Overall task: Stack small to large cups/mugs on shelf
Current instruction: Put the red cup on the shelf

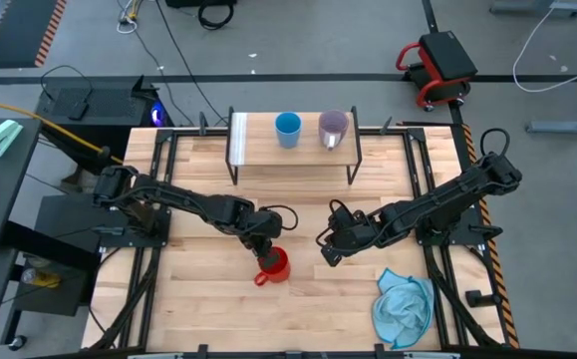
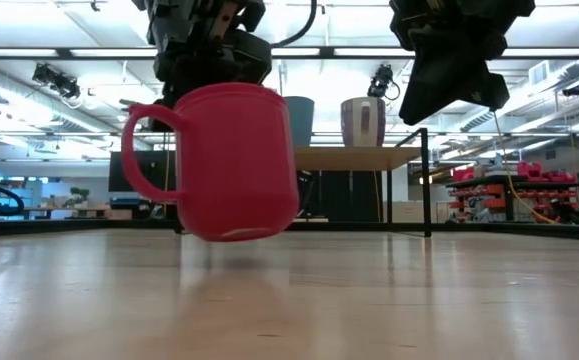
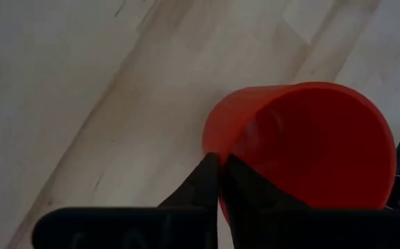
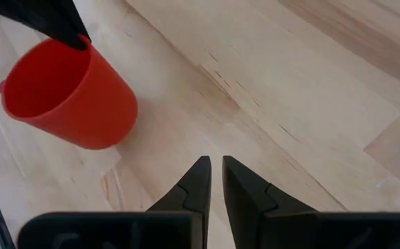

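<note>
Overhead layout as I see it from my station. My left gripper (image 1: 264, 249), near the table (image 1: 198, 299) centre, has its fingers (image 3: 206, 183) pinched on the rim of the red mug (image 1: 273, 265). The low view shows the mug tilted and lifted just clear of the table, handle turned away from the right arm. My right gripper (image 1: 325, 249) hovers at 3 o'clock from the mug, near but apart from it, its fingers (image 4: 198, 181) drawn narrow with only a slit between them and holding nothing. The shelf (image 1: 298, 155) stands at 12 o'clock, at the table's far edge. It carries the light blue cup (image 1: 288, 129) and, just at 3 o'clock of it, the purple-grey mug (image 1: 333, 128), both upright and apart. A light blue cloth (image 1: 405, 307) lies crumpled at 4 o'clock from the red mug, near the table's corner.
</note>
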Robot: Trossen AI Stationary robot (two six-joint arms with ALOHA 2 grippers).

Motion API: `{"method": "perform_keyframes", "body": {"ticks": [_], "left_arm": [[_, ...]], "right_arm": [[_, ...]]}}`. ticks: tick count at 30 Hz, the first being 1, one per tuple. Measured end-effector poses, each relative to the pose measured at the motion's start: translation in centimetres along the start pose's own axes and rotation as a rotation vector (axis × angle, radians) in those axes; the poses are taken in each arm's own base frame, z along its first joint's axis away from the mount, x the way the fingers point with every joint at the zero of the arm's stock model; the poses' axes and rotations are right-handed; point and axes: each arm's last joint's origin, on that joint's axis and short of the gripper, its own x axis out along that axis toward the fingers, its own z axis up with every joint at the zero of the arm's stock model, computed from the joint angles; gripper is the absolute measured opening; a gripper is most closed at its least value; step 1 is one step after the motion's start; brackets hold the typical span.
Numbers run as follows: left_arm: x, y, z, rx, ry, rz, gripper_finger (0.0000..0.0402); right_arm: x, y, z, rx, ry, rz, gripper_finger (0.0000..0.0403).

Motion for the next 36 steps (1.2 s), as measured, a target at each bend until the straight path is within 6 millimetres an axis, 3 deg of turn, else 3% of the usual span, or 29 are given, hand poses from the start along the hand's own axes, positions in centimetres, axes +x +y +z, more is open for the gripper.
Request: {"method": "perform_keyframes", "body": {"ticks": [7, 16, 21, 27, 36], "left_arm": [[-2.2, 0.1, 1.7, -0.020, 0.000, 0.062, 0.0011], [-9.0, 1.1, 5.0, -0.035, -0.022, 0.256, 0.0011], [-12.9, 2.5, 6.6, -0.095, -0.055, 0.341, 0.0011], [-17.3, 5.6, 9.2, -0.223, -0.133, 0.361, 0.0011], [-22.7, 11.8, 11.6, -0.373, -0.249, 0.406, 0.0011]], "right_arm": [[0.0, 0.0, 0.0, -0.012, 0.001, 0.001, 0.0043], [0.0, 0.0, 0.0, -0.037, 0.001, 0.001, 0.0007], [0.0, 0.0, 0.0, -0.060, 0.001, 0.002, 0.0009], [-0.4, 0.0, 0.1, -0.106, -0.004, 0.014, 0.0009], [-4.2, -0.9, 1.3, -0.118, -0.093, 0.074, 0.0005]]}}
